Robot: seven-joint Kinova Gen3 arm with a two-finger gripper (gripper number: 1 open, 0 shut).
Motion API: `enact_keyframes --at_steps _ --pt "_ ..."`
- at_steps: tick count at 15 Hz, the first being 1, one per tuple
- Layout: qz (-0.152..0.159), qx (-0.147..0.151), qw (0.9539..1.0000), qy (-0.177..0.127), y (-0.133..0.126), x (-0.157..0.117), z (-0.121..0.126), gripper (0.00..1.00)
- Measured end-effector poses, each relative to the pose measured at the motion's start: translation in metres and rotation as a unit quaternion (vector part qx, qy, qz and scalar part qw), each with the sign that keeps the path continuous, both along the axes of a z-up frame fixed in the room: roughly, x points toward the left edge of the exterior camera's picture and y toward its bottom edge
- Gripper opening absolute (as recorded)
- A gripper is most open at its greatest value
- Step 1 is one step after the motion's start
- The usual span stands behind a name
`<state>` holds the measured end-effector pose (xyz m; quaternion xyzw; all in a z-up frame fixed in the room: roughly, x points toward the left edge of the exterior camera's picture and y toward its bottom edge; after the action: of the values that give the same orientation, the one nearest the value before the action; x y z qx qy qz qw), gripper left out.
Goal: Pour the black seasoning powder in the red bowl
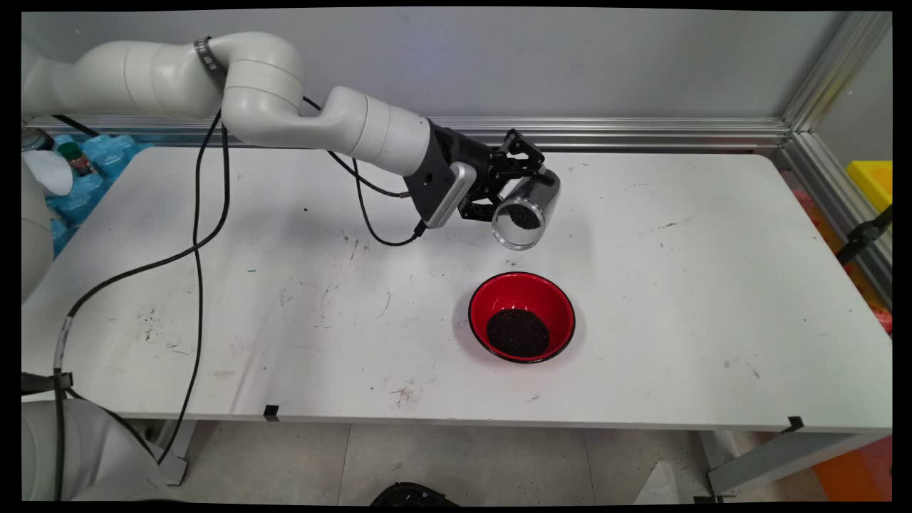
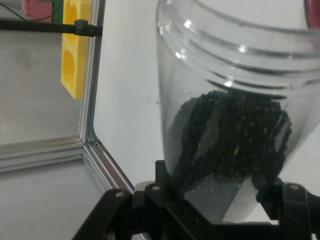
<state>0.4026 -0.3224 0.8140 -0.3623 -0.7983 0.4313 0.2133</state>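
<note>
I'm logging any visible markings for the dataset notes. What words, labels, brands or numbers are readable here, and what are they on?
No text can be read in either view.
Grey band round the arm's upper link: dark markings, too small to read.
Clear jar of black grains, held tilted in the tool: no label.
Red bowl: no markings.
Yellow block beyond the table: no lettering.

No text can be read — no labels, numbers or signs.
</note>
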Motion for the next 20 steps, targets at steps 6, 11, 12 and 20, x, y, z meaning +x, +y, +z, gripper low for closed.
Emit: enact_keyframes --at_steps 6,11,12,20 --pt "-0.011 -0.014 0.9998 0.001 0.002 -0.004 0.003 0.0" --pt "-0.015 -0.048 0.9987 -0.006 -0.002 -0.007 0.005 0.0" --pt "-0.016 -0.055 0.9983 -0.008 -0.004 -0.008 0.005 0.0" --pt "-0.021 -0.113 0.9931 -0.021 -0.012 -0.019 -0.002 0.0"
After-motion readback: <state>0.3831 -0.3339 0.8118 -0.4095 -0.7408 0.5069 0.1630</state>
